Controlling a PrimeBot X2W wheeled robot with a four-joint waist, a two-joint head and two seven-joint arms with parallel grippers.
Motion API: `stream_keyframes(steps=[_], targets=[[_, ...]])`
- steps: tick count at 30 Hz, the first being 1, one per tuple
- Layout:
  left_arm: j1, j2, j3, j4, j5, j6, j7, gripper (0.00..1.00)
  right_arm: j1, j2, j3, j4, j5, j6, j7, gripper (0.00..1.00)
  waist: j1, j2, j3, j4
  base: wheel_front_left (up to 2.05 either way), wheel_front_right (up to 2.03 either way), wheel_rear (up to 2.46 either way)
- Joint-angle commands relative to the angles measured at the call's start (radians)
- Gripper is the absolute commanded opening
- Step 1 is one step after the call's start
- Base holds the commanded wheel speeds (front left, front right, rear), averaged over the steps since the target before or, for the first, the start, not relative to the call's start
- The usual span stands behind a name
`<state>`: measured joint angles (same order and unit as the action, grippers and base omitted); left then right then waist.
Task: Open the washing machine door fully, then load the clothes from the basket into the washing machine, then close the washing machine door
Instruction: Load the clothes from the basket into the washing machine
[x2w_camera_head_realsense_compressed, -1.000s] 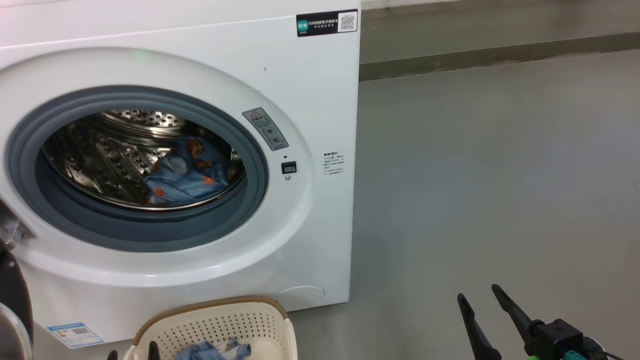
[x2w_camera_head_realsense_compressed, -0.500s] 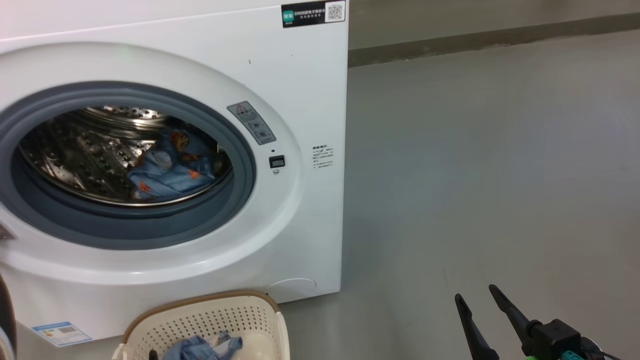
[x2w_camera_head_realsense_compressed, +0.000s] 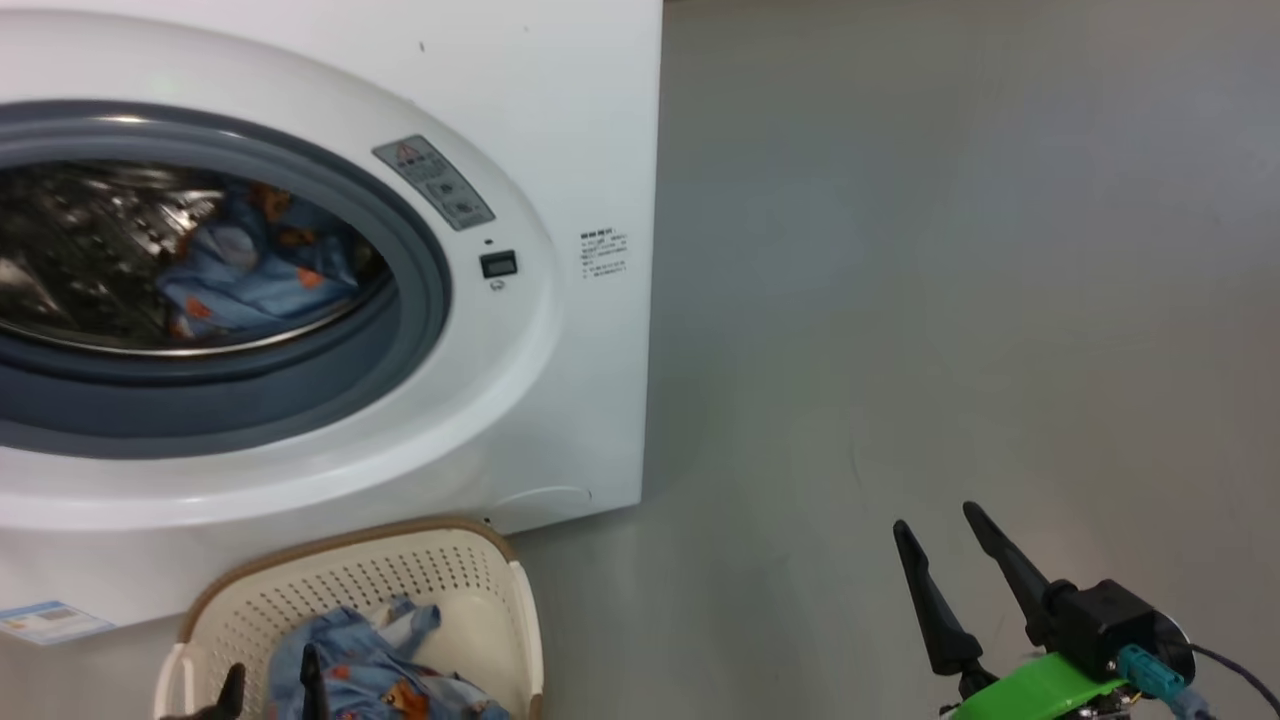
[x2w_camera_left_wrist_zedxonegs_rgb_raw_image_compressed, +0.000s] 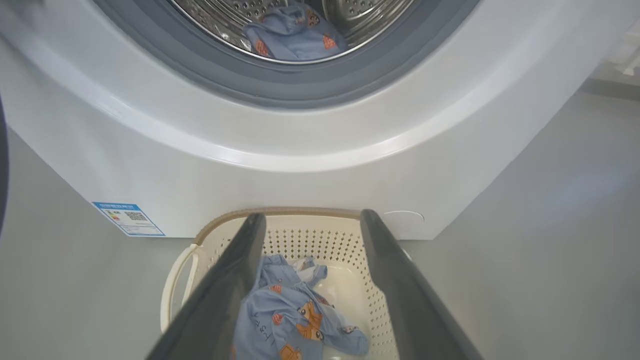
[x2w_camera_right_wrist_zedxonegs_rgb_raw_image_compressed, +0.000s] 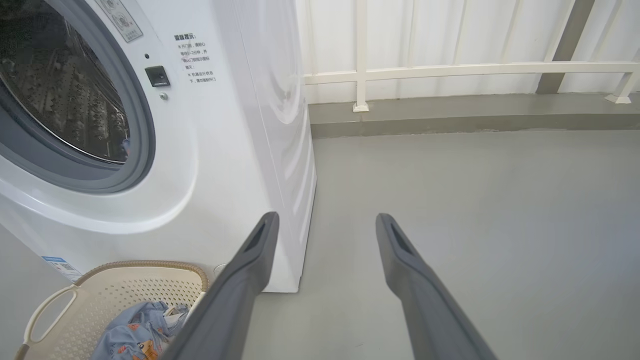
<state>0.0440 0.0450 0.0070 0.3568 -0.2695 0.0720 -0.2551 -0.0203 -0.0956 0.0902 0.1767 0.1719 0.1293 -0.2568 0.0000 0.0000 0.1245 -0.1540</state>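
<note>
The left gripper (x2w_camera_left_wrist_zedxonegs_rgb_raw_image_compressed: 312, 220) hangs with its two long dark fingers spread wide and nothing between them. It is just above the small rectangular cream plastic basket (x2w_camera_left_wrist_zedxonegs_rgb_raw_image_compressed: 280, 212) with perforated walls and a brown woven-look rim. In the left wrist view the fingers frame the basket's inside. There lies a crumpled piece of the clothes (x2w_camera_left_wrist_zedxonegs_rgb_raw_image_compressed: 287, 315), light blue fabric printed with orange-brown bears. It is heaped toward the near side, with bare cream bottom beyond it. Whether the fingertips touch the fabric cannot be told.

The basket stands on the smooth grey floor (x2w_camera_head_realsense_compressed: 900, 250), just in front of the big white front-loading washing machine (x2w_camera_head_realsense_compressed: 560, 120). A blue energy label sticker (x2w_camera_left_wrist_zedxonegs_rgb_raw_image_compressed: 128, 218) sits low on the machine's front, left of the basket. Above the basket the machine's round mouth stands uncovered. Its grey rubber gasket (x2w_camera_head_realsense_compressed: 420, 270) rings the perforated steel drum (x2w_camera_right_wrist_zedxonegs_rgb_raw_image_compressed: 65, 95). A second light blue bear-print garment (x2w_camera_head_realsense_compressed: 240, 270) lies bunched in the drum's lower part. Right of the mouth are a small black latch socket (x2w_camera_head_realsense_compressed: 498, 264) and a grey warning sticker (x2w_camera_head_realsense_compressed: 433, 182).

The right gripper (x2w_camera_head_realsense_compressed: 935, 520) is well off to the right over bare floor, past the machine's corner. It is released and empty, its fingers apart and pointing toward the far wall. A white railing (x2w_camera_right_wrist_zedxonegs_rgb_raw_image_compressed: 450, 70) runs along that wall.
</note>
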Motion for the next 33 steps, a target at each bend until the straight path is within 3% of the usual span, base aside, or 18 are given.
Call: stream_keyframes(steps=[1,18,33], targets=[[-0.058,0.016,0.031,0.022,0.003,-0.004,-0.004,1.00,-0.035,-0.001,0.028,-0.026,0.015,0.001,-0.005,1.00,0.0000,0.0000,0.084,-0.042,0.00,0.00,0.00],[-0.463,0.118,0.035,0.506,0.002,0.023,0.116,1.00,-0.156,0.010,0.029,-0.035,0.033,0.001,-0.005,1.00,0.0000,0.0000,0.316,-0.066,0.00,0.00,0.00],[-0.674,0.138,0.046,0.791,-0.040,0.023,0.186,1.00,-0.213,-0.006,0.029,-0.047,0.037,0.001,-0.005,1.00,0.0000,0.0000,0.439,-0.069,0.00,0.00,0.00]])
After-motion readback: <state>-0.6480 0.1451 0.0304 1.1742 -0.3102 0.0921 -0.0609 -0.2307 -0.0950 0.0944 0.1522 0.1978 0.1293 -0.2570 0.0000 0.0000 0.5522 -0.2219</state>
